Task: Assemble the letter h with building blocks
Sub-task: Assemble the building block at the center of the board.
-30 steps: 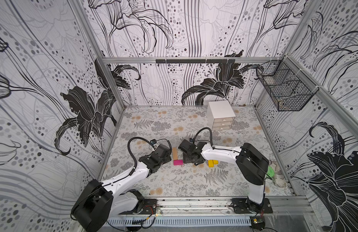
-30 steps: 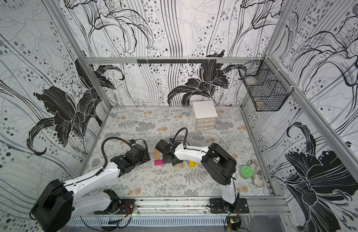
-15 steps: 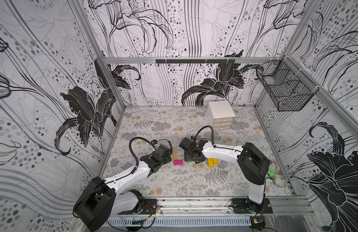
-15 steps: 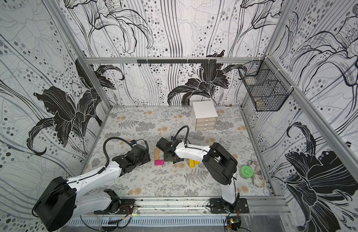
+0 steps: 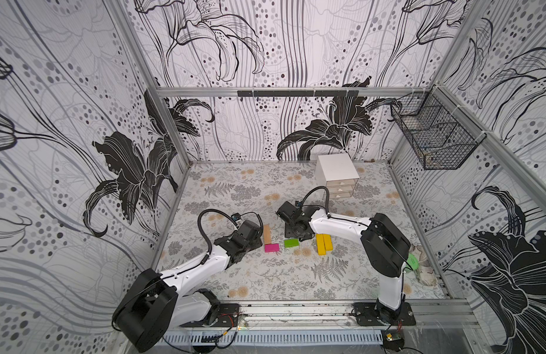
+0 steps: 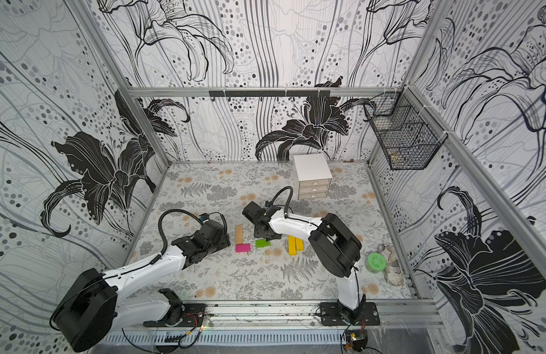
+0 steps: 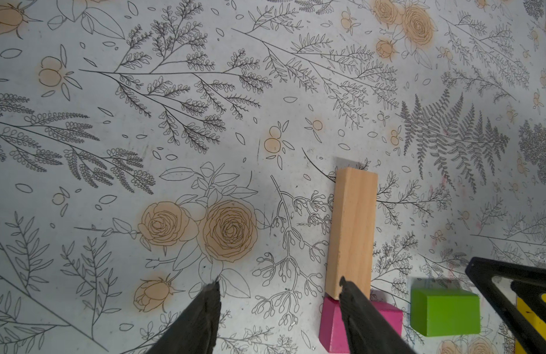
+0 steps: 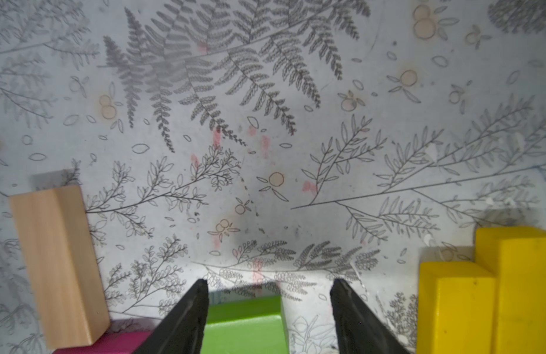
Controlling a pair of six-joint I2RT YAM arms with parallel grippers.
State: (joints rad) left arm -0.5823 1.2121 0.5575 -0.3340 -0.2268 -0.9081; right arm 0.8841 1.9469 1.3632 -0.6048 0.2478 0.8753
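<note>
Both top views: tan block (image 5: 267, 234) lies flat, pink block (image 5: 271, 247) at its near end, green block (image 5: 291, 242) just beside pink with a gap. Two yellow blocks (image 5: 323, 244) sit paired toward the right arm. The letter h is unfinished; crossbar step, I judge. Fingertips hidden under the wrists.

Left wrist: left gripper (image 7: 278, 283) jaws wide, empty; one finger overlaps pink, possibly touching.

Right wrist: right gripper (image 8: 269, 281) jaws apart astride green, gap on one side, no grip. Next: pinch green, slide it against pink. Green is partly cut off by the frame.

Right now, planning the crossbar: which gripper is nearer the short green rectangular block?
Right. The right gripper straddles the short green block; the left gripper hangs past the short pink block, by the long tan wooden block.
</note>
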